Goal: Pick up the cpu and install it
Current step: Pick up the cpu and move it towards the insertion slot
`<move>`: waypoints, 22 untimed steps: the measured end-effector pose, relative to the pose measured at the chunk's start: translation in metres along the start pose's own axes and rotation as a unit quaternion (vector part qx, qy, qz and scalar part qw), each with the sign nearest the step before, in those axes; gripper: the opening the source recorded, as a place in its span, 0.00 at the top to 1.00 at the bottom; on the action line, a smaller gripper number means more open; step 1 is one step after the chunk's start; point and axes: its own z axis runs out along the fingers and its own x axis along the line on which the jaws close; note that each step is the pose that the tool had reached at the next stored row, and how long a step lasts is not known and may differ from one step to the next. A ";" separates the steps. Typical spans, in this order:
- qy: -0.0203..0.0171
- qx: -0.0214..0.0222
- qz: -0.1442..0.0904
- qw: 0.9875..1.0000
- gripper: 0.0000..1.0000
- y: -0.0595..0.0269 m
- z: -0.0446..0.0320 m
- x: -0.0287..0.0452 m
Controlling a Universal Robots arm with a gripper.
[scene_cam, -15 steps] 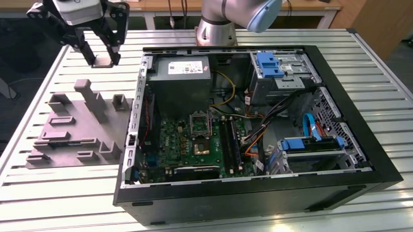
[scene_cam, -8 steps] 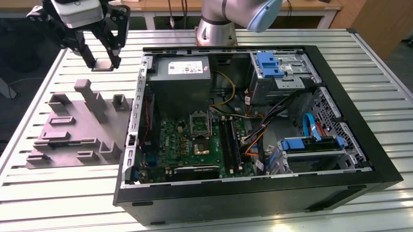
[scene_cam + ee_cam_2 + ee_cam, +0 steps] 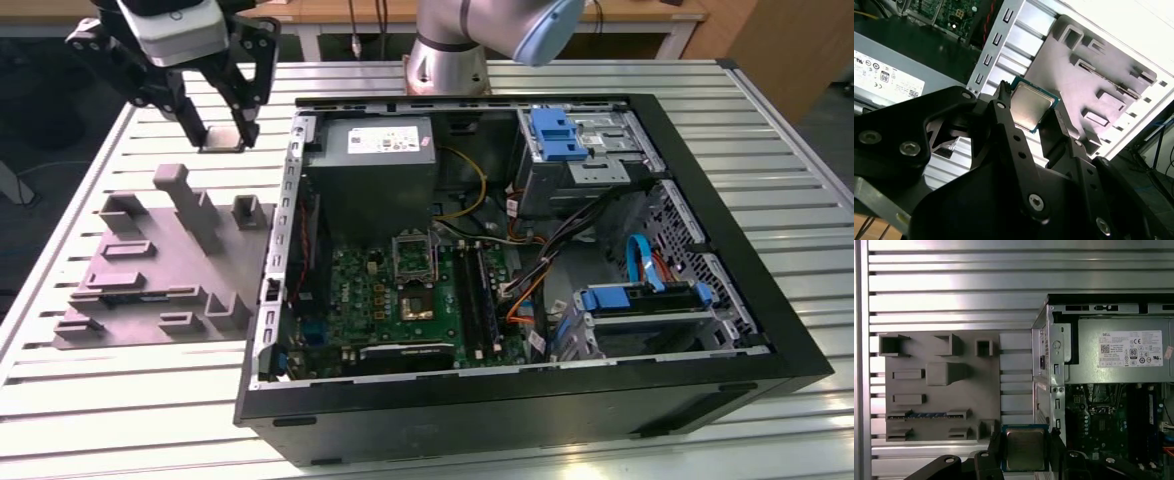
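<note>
Starting on the exterior view's left, I see the grey moulded tray (image 3: 147, 270) lying flat on the slatted metal table (image 3: 134, 400), its upright blocks standing up from the base. Just past the tray's far right corner hangs the gripper (image 3: 224, 132), and its two black fingers (image 3: 1009, 130) are pinching the cpu (image 3: 224, 142) by opposite edges. In both wrist views the chip sits square between the fingertips, pale silver top facing the camera with a thin green rim around it (I can see it best in the second wrist view (image 3: 1033, 105), though it is plain in the first one too (image 3: 1025, 449)). The cpu is clear of the tray and touches nothing but the fingers. It is outside the computer case (image 3: 534, 410), just beside that case's left wall near the far corner. Moving right, the black case lies open on its side. The grey power supply box (image 3: 380, 160) fills its far left corner, and nearer than that is the green motherboard (image 3: 360, 300) with the metal-framed socket (image 3: 416, 275) in the middle of it. The socket is well apart from the held chip. Behind the case, at the far edge of the table, stands the arm's grey base (image 3: 447, 60). Further right inside the case are bundles of cables and two blue drive brackets, one far (image 3: 558, 135) and one near (image 3: 641, 298).
</note>
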 end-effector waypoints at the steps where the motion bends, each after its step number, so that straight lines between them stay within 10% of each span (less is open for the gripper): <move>1: 0.000 0.000 0.000 1.000 0.53 0.0001 0.0002 -0.0022; 12: 0.000 0.000 0.000 1.000 0.53 0.0008 0.0029 -0.0227; 22: 0.000 0.000 0.000 1.000 0.53 0.0009 0.0032 -0.0243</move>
